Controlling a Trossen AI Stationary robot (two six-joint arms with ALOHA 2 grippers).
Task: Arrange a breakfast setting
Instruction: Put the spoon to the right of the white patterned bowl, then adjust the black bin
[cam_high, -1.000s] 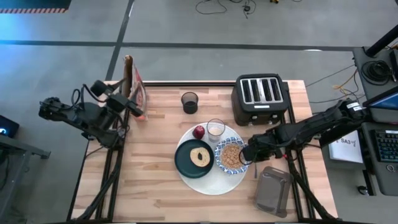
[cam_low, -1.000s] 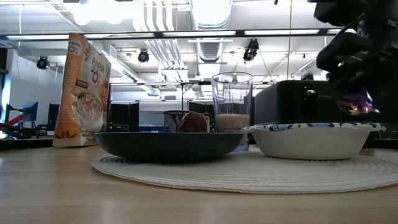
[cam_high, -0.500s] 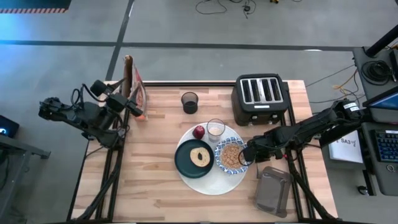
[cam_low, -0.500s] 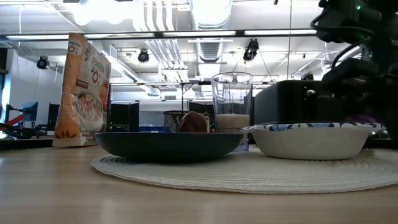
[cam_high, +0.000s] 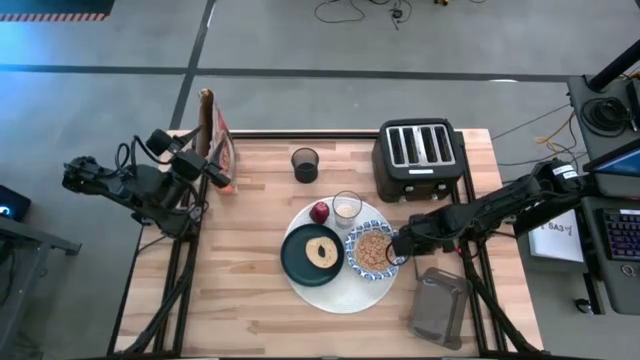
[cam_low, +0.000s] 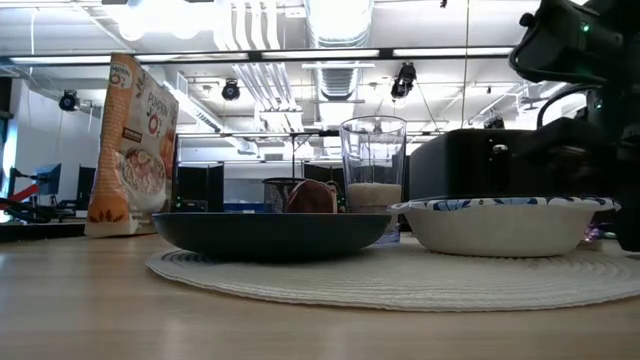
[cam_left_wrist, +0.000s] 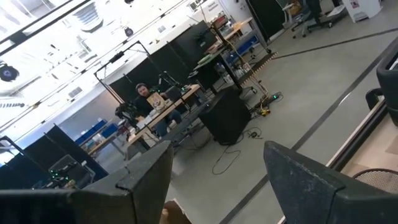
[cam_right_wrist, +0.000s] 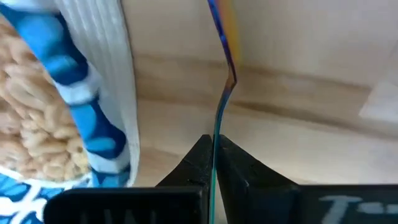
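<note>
Two arms, right gripper (cam_right_wrist: 214, 149) jaws clenched on spoon (cam_right_wrist: 222, 74), bowl end cropped, left gripper (cam_left_wrist: 214, 180) jaws released.

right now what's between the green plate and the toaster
In the high view, the small clear glass sits between the dark green plate and the black toaster.

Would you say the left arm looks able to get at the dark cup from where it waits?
Probably yes: the left gripper is open beside the cereal bag, and only that bag stands between it and the dark cup.

Woven matt mat (cam_low: 400, 280), glossy plate (cam_low: 270, 235), wood table (cam_high: 250, 300)
</note>
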